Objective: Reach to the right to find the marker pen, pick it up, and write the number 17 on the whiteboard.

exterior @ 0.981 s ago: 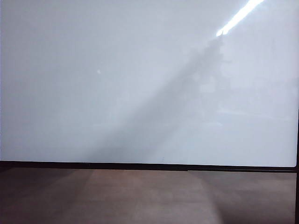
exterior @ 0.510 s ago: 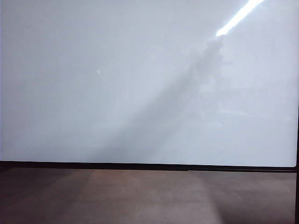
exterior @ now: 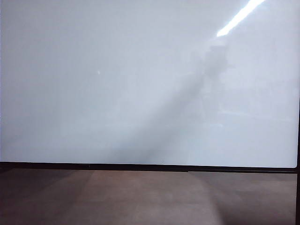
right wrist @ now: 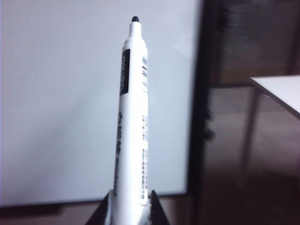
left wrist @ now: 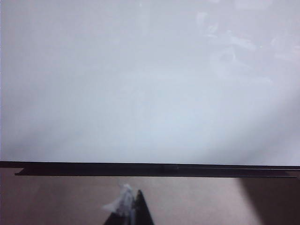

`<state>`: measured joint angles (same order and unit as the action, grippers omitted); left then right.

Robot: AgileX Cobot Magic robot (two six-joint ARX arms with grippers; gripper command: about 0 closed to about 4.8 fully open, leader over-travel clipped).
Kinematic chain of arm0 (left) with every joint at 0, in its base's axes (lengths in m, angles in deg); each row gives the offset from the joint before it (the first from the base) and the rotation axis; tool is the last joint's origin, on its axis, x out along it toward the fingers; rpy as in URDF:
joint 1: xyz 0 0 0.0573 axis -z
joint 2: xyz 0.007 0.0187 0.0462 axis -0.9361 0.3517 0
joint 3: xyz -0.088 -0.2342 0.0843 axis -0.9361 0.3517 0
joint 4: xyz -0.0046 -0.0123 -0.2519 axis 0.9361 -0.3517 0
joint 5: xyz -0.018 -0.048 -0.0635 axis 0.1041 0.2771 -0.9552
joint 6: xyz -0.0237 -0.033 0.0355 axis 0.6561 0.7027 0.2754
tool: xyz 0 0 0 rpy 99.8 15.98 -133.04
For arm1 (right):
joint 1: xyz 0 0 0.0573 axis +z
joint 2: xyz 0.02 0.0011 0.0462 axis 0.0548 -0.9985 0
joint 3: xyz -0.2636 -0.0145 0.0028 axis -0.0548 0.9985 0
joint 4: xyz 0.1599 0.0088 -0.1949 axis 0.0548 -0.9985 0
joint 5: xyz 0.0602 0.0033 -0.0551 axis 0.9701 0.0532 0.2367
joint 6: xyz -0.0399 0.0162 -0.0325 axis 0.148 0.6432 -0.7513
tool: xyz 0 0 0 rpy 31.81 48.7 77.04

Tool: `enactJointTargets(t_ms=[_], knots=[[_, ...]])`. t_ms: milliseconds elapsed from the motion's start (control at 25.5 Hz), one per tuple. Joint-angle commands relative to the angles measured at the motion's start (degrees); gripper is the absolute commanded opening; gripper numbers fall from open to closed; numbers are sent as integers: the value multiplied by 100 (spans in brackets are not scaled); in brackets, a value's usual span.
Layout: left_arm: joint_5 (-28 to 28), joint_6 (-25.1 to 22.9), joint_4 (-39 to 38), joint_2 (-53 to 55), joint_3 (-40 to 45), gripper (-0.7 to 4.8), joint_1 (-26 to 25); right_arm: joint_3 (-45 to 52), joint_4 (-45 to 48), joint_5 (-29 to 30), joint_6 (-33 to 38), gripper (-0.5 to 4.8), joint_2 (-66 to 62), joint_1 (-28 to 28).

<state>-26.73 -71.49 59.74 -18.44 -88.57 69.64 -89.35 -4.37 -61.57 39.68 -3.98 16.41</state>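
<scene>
A: Marker pen (right wrist: 133, 122) first, since I'm driving the right arm. In the right wrist view it stands up out of the right claw (right wrist: 129, 206), whose two dark fingers (right wrist: 104, 211) are closed against its white barrel on either side, near the base. The black tip points away from the claw.

B: And the whiteboard?

A: The whiteboard (exterior: 117, 84) fills most of the exterior view, glossy white with a thin black frame, and a bright ceiling-light streak reflects near its upper right corner. A grey shadow band slants across it. In the right wrist view the board lies beyond the pen tip, with its black side edge just beside the pen; I cannot tell whether the tip touches it.

B: Left side?

A: In the left wrist view only a dark pointed piece of the left claw (left wrist: 136, 211) shows, with a whitish scrap on it, over the brown floor seen below the board's lower frame. I cannot tell how far it is open.

B: Either arm in the exterior view?

A: Neither, only board and floor.
</scene>
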Motion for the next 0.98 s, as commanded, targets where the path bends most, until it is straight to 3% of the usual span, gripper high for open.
enactJointTargets(t_ms=[39, 275, 589, 981], knots=[[-17, -7, 57, 4, -4, -5, 0, 623, 28, 992, -42, -5, 295, -914], [-2, -7, 48, 4, -4, -5, 2, 1591, 391, 2225, 76, -5, 442, -1882], [0, -7, 15, 4, -4, -5, 4, 2468, 1475, 2385, 70, -5, 446, -1934], [-2, -7, 13, 4, -4, -5, 4, 2533, 1556, 2343, 31, -5, 446, -1932]])
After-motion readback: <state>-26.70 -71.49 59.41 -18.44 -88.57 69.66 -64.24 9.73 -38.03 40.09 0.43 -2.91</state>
